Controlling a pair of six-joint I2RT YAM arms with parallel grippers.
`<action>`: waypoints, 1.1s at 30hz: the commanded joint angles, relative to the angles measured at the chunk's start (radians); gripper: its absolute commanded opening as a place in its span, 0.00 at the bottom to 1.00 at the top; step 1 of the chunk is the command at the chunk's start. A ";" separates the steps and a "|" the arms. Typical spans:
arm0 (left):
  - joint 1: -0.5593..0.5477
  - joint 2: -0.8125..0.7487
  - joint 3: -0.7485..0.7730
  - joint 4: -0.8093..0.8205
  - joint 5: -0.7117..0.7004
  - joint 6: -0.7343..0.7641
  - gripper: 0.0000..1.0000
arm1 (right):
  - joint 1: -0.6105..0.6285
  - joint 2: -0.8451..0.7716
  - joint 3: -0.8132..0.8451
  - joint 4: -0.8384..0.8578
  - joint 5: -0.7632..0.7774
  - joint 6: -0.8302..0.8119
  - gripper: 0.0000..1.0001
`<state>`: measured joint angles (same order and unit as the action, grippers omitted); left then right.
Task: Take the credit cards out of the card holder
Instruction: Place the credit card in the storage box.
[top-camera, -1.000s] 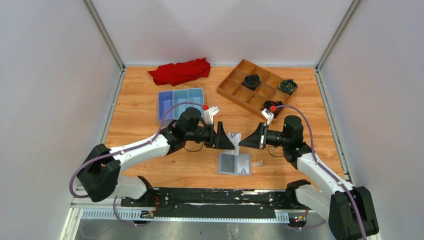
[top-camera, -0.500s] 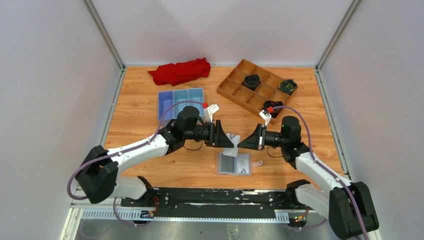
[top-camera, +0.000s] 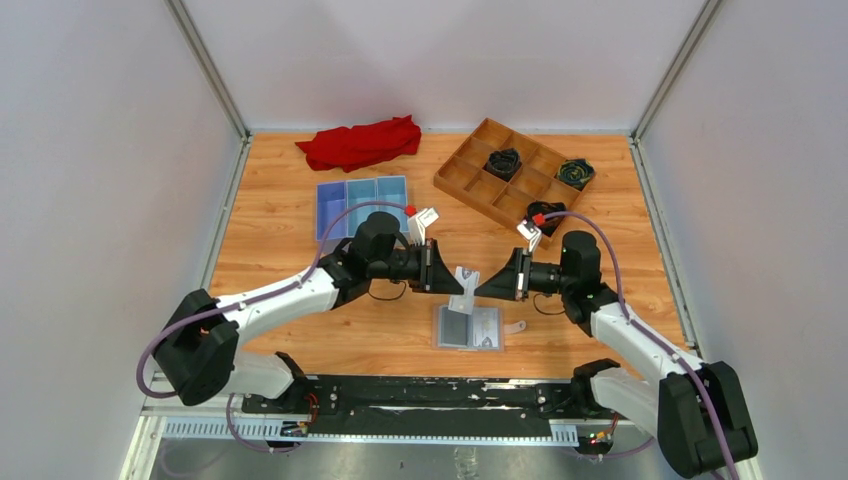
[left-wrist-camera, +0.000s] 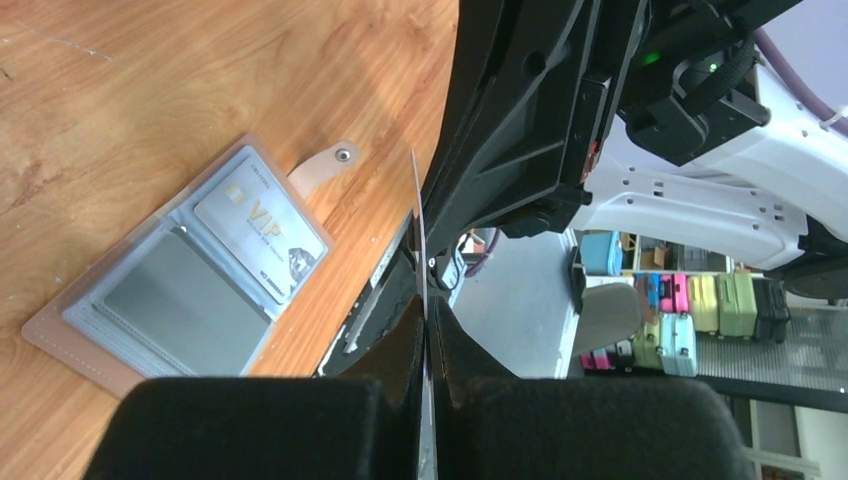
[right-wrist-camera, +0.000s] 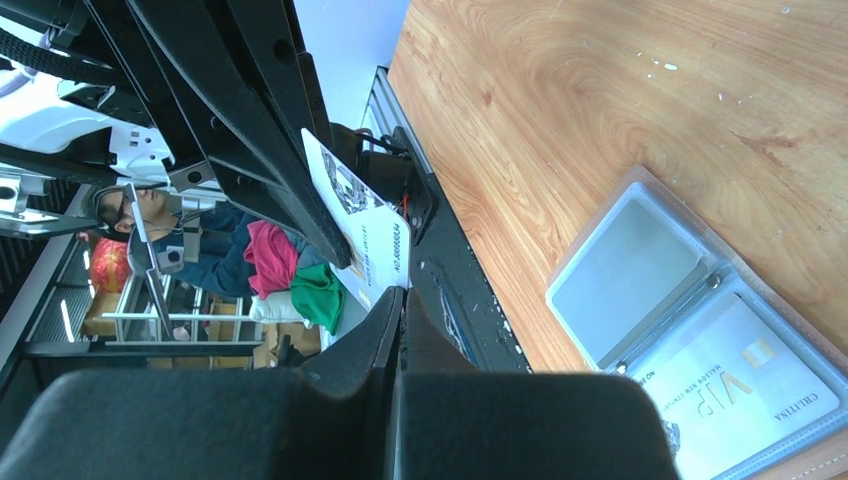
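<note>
Meanwhile, the left tool (top-camera: 447, 283) has slid a little toward the left over the past second, and its fingers are pressed shut on a pale card (top-camera: 464, 292), which its own camera shows edge-on as a thin line running up from between the fingertips (left-wrist-camera: 424, 320). That card still hangs fairly upright, just above the far edge of the card holder (top-camera: 468, 327). The right tool (top-camera: 482, 288) has followed it leftward, so the two tools meet nose to nose. Its fingers look closed on the middle of the right edge of the same card (right-wrist-camera: 360, 225), so both tools appear to hold it at once. I read this as a handover in mid-air: one card is out, and one grip will have to let go before it can be set down. The card holder lies opened flat on the wooden surface (top-camera: 300, 250) near the arm bases, untouched by either tool, with its strap and snap sticking out to the right. Its grey panels sit under clear plastic. The left panel looks empty, while a whitish-gold VIP card (left-wrist-camera: 262, 232) still sits in the right panel, so the job is not finished.
</note>
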<state>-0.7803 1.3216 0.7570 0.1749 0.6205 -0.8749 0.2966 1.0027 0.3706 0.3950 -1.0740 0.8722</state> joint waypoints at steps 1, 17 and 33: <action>0.005 0.010 0.013 0.036 0.015 -0.005 0.00 | 0.018 0.020 0.063 -0.145 -0.006 -0.097 0.09; 0.481 -0.209 -0.085 -0.177 0.168 0.039 0.00 | -0.008 0.058 0.191 -0.435 0.121 -0.276 0.77; 0.592 -0.141 0.407 -1.031 -0.560 0.547 0.00 | -0.018 0.055 0.197 -0.519 0.143 -0.335 0.76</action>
<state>-0.1974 1.1584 1.1160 -0.6872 0.3019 -0.4103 0.2909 1.0637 0.5423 -0.0799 -0.9417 0.5713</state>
